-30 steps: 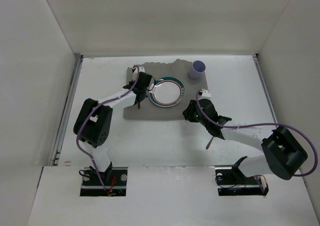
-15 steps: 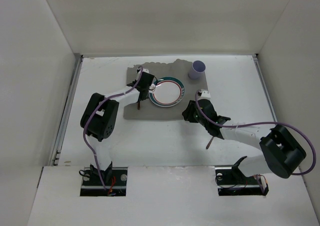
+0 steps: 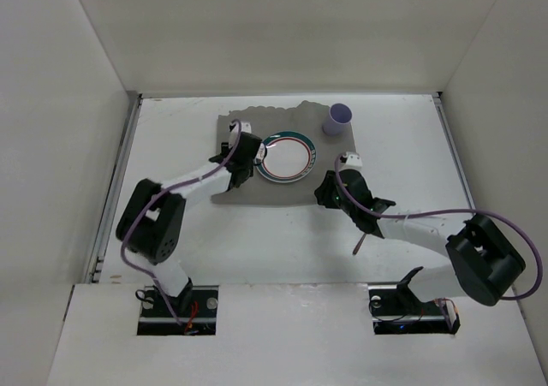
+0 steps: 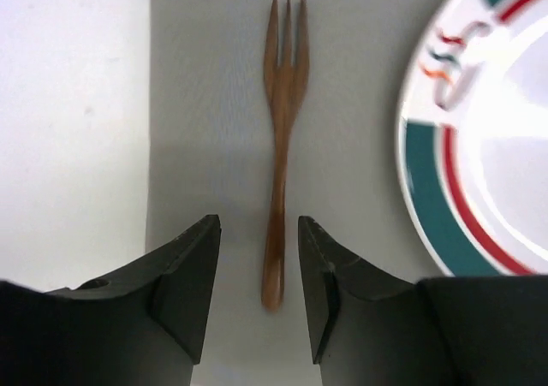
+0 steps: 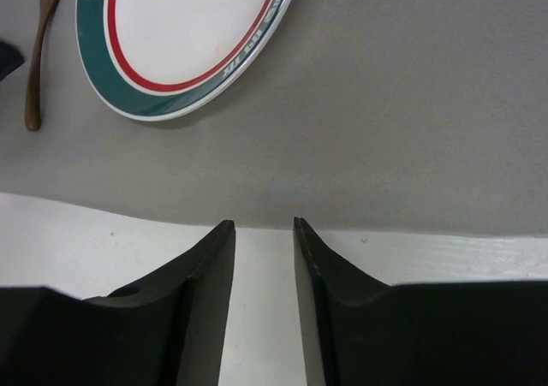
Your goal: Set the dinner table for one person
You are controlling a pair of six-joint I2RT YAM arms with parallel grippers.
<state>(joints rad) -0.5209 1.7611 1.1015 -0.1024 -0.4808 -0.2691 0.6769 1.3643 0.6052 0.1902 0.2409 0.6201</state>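
Top view: my left gripper (image 3: 242, 158) is down over the left part of the grey cloth (image 3: 257, 194), and the plate (image 3: 287, 157) is just to its right. I can't tell the jaw gap from here. My right gripper (image 3: 326, 189) sits at the cloth's near right corner, with the plate ahead of it and to the left. The purple cup (image 3: 340, 117) is well ahead of it, at the far right corner of the cloth. A brown utensil (image 3: 359, 244) lies on the bare dinner table (image 3: 402, 146) behind the right gripper, beside the arm; I can't tell what kind it is. The table spreads under everything.

Left wrist: the left gripper (image 4: 257, 232) has its jaws spread, one on either side of the handle end of the wooden fork (image 4: 281, 138), with a gap showing on each side. The fork lies flat on the cloth (image 4: 214, 103), tines pointing away from the gripper. The plate (image 4: 425, 168) is to the right of it, and the white table (image 4: 68, 103) is to the left.

Right wrist: the right gripper (image 5: 262, 230) has its jaws a little apart with nothing between them. Its tips are over the white table (image 5: 471, 266), right at the cloth (image 5: 411, 103) edge. The plate (image 5: 171, 26) is ahead and to the left, with the fork (image 5: 38, 52) further left
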